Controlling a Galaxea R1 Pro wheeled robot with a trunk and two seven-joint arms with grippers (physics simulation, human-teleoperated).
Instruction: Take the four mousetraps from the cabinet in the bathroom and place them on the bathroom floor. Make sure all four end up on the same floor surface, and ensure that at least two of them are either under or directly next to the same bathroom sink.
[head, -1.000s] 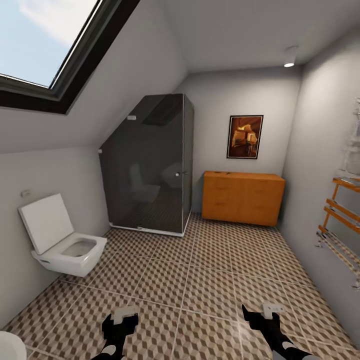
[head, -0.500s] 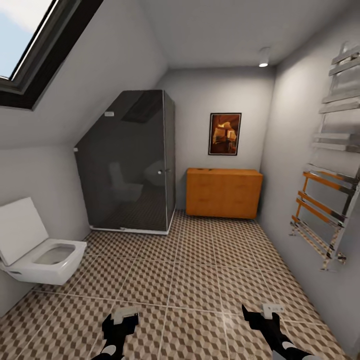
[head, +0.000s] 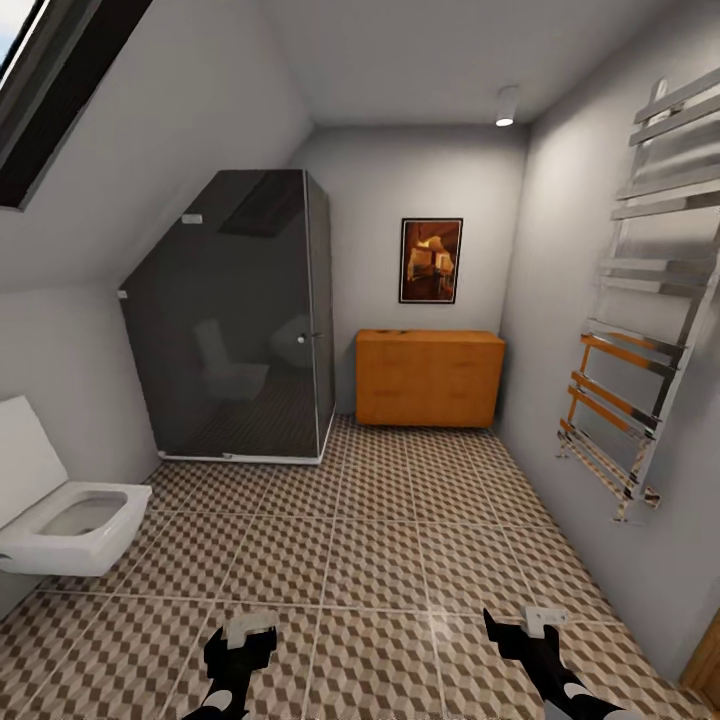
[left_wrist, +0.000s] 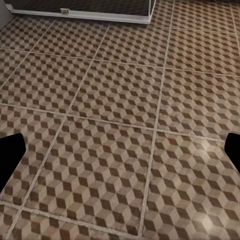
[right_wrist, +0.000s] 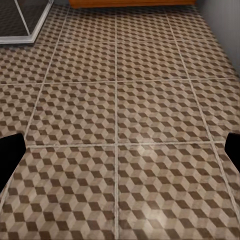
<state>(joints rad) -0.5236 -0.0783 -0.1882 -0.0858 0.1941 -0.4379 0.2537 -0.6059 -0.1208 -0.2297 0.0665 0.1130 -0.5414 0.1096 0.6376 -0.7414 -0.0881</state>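
At far wall, 12 o'clock from robot, cabinet is seen, well apart across bathroom floor. Long axis runs along wall, crosswise to approach. Small dark specks on top, perhaps mousetraps; too small to tell. Right gripper judged marginally nearer than left gripper. Both spread wide, nothing grasped. No readable writing; framed picture unlabelled.

The floor has tiles in a brown-and-beige cube pattern with pale grout. The cabinet at the far wall is orange-brown. The shower cabin is smoky dark grey, the toilet white, the walls pale grey, the towel rail chrome.
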